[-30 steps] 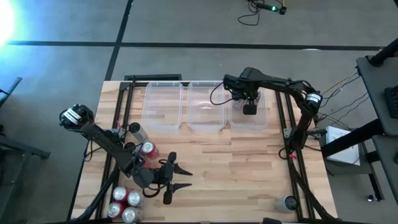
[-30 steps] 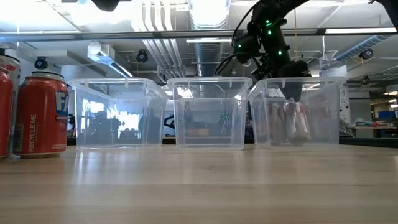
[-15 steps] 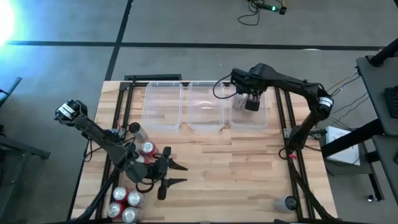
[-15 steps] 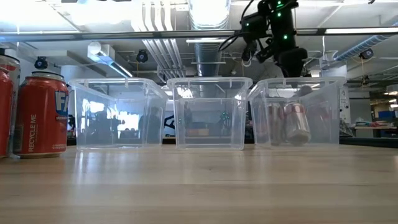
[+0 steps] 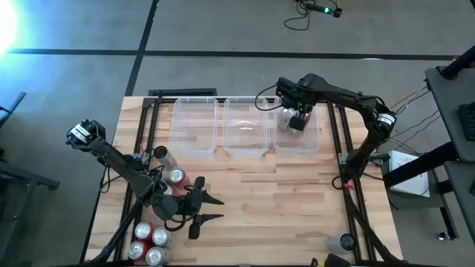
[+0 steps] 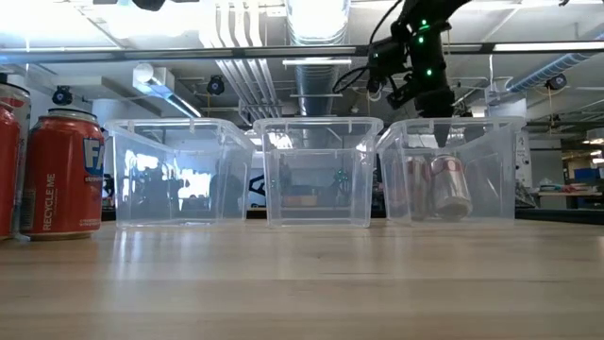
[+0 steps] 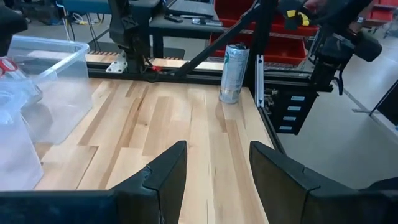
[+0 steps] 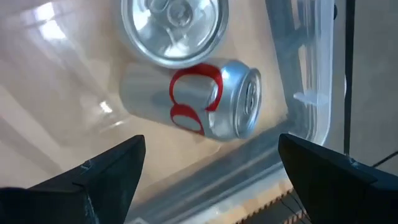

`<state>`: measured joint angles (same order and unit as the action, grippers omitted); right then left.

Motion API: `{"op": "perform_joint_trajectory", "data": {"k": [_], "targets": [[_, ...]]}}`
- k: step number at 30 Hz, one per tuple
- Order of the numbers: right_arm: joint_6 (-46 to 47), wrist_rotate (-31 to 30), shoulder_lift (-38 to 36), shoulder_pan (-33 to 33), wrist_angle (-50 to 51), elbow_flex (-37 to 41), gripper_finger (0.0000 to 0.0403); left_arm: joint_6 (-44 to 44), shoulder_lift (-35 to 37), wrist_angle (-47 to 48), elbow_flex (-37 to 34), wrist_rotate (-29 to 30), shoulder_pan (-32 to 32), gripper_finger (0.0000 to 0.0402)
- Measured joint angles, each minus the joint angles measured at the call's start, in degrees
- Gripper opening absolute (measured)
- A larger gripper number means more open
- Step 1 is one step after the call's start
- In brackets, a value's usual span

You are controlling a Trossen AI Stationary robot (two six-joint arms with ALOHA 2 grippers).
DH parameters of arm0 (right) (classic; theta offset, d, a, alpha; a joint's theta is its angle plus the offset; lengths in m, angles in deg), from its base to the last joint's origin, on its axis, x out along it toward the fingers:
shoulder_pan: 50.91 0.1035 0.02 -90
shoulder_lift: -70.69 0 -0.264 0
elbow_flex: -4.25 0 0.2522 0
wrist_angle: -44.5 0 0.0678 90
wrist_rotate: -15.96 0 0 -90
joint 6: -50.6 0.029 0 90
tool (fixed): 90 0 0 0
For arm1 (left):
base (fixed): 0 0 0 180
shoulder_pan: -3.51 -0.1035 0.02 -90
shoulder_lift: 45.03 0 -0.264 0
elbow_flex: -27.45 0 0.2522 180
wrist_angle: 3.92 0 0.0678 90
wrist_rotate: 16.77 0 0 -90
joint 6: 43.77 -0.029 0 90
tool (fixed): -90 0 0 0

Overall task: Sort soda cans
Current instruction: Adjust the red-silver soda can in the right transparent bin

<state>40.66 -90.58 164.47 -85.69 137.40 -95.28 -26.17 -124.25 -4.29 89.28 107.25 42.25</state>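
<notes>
My right gripper (image 5: 297, 121) hangs open and empty over the right clear bin (image 5: 315, 141). It also shows in the right wrist view (image 8: 211, 180) and the low view (image 6: 436, 99). Two silver cans are in that bin: one stands upright (image 8: 174, 25), and one with red lettering (image 8: 199, 102) is tipped onto its side. My left gripper (image 5: 215, 208) is open and empty well above the table at the near left, pointing toward the right edge (image 7: 217, 177). A red can (image 5: 177, 176) and a dark-topped can (image 5: 162, 156) stand behind it. Several red and silver cans (image 5: 148, 243) are clustered at the near left corner.
The left bin (image 5: 194, 126) and the middle bin (image 5: 246, 127) stand in a row with the right one at the far side. A tall silver can (image 7: 235, 71) stands alone at the near right corner (image 5: 345, 241). Bare wood (image 5: 274, 200) lies between the bins and the near edge.
My right gripper has turned a little above the right bin, leaving the silver can with red lettering inside beside the other. My left gripper has shifted a little toward the far left, still open.
</notes>
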Motion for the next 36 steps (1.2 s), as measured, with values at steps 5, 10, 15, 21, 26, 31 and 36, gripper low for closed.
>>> {"op": "perform_joint_trajectory", "data": {"k": [5,10,15,21,26,31,36], "targets": [[-0.4,0.0,0.0,-0.1,-3.0,2.5,0.0363,1.2,0.2,0.8,0.0,0.0,0.3,0.016],[0.1,-2.9,0.0,-0.1,-3.6,4.2,0.0364,1.4,0.2,1.1,0.0,0.0,0.5,0.016],[0.3,-4.5,0.0,0.0,-4.5,6.2,0.0364,1.3,0.2,1.1,0.0,0.0,0.5,0.016],[0.8,-7.0,0.1,0.2,-8.2,10.0,0.0364,1.2,0.2,1.1,0.0,0.0,0.5,0.016],[2.7,-9.2,0.1,1.4,-9.1,11.7,0.0364,1.2,0.3,1.1,0.0,0.0,0.5,0.016],[4.2,-9.2,0.1,3.7,-9.7,12.0,0.0351,1.1,0.3,1.5,0.0,0.0,0.5,0.016],[7.1,-9.7,0.1,5.8,-10.9,12.7,0.0297,1.2,0.3,1.5,0.0,0.0,0.5,0.016]]}}
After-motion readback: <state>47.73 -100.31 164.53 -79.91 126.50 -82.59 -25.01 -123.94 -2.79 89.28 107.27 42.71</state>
